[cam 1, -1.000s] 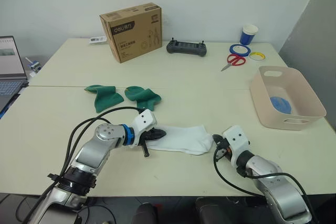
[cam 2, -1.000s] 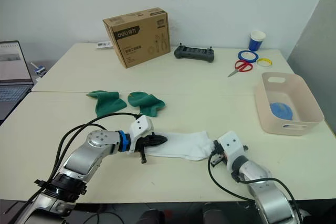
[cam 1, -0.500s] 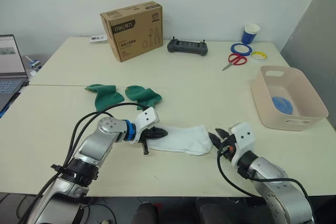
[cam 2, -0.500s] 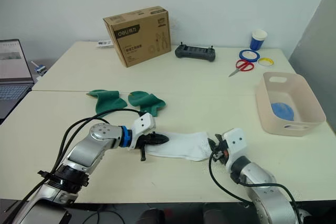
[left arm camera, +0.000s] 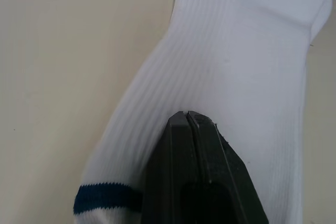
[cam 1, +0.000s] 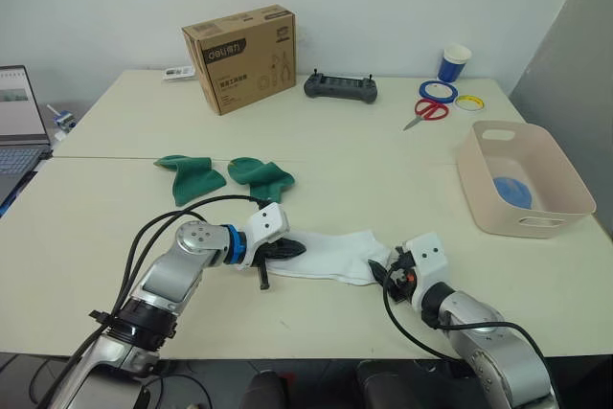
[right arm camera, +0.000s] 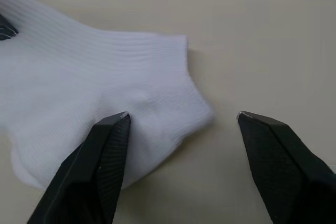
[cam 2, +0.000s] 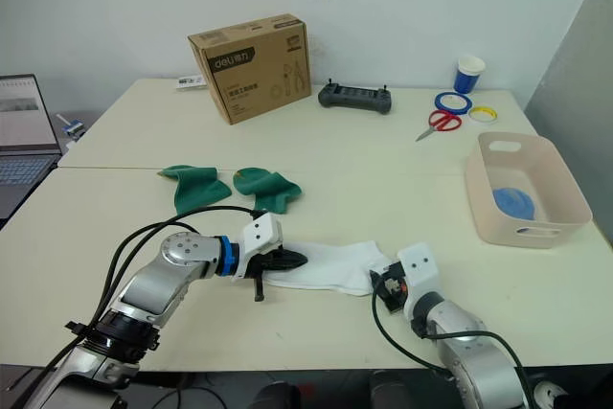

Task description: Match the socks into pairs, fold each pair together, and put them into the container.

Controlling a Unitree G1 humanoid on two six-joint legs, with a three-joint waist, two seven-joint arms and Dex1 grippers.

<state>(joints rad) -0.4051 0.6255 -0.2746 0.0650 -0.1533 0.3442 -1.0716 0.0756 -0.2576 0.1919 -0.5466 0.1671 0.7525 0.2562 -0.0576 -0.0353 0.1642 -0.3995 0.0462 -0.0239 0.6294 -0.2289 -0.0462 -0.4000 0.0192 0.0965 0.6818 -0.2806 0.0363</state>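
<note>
A white sock (cam 1: 335,248) lies flat near the table's front edge; its cuff carries a blue stripe (left arm camera: 100,199). My left gripper (cam 1: 292,249) is shut, its tips resting on the sock's cuff end (left arm camera: 226,51). My right gripper (right arm camera: 182,115) stands open at the toe end, one finger (right arm camera: 107,150) on the fabric and the other over bare table. Two dark green socks (cam 1: 189,175) (cam 1: 261,175) lie side by side further back. The beige container (cam 1: 536,222) sits at the right with something light blue (cam 1: 512,191) inside.
A cardboard box (cam 1: 239,57) and a black controller (cam 1: 341,87) stand at the back. Red scissors (cam 1: 427,110), tape rolls (cam 1: 437,90) and a blue cup (cam 1: 454,61) lie at the back right. A laptop (cam 1: 19,122) is at the left edge.
My right gripper has opened at the sock's toe end; it was shut there a second ago. The left gripper has stayed shut on the cuff end.
</note>
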